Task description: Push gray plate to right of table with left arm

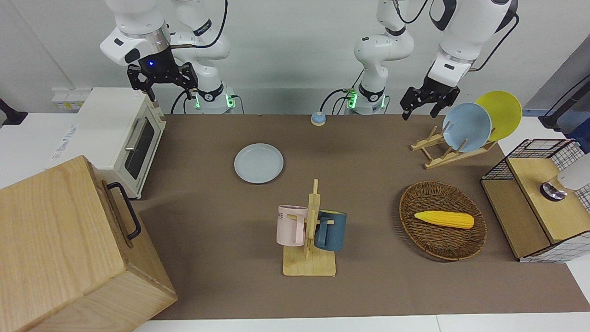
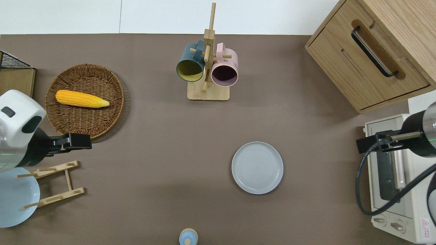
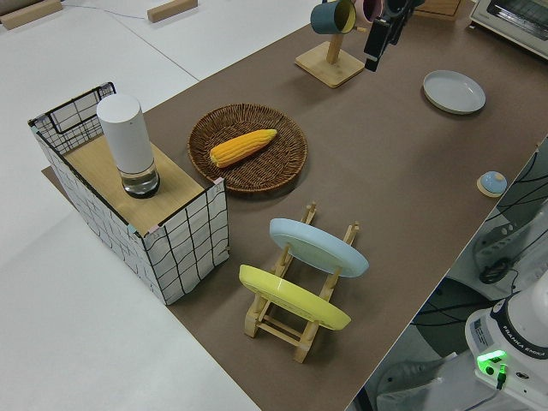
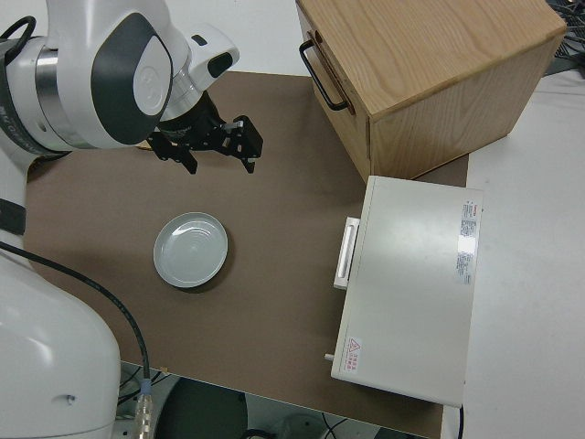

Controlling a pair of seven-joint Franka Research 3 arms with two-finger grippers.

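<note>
The gray plate [image 1: 258, 163] [image 2: 257, 167] [image 3: 454, 91] [image 4: 191, 249] lies flat on the brown table [image 1: 368, 184], toward the right arm's end and nearer to the robots than the mug stand. My left gripper [image 1: 419, 113] [image 2: 89, 141] [image 3: 375, 47] hangs open and empty in the air over bare table between the wicker basket and the wooden plate rack, well apart from the plate. The right arm is parked, its gripper [image 1: 170, 97] [image 4: 219, 167] open and empty.
A wooden stand [image 1: 309, 230] holds a pink and a dark blue mug. The wicker basket [image 1: 442, 249] holds a corn cob. The rack [image 1: 442, 154] carries a sky-blue and a yellow plate. A toaster oven [image 1: 124, 133], a wooden cabinet [image 1: 69, 249], a wire crate [image 1: 548, 198] and a small blue bell [image 1: 318, 119] line the edges.
</note>
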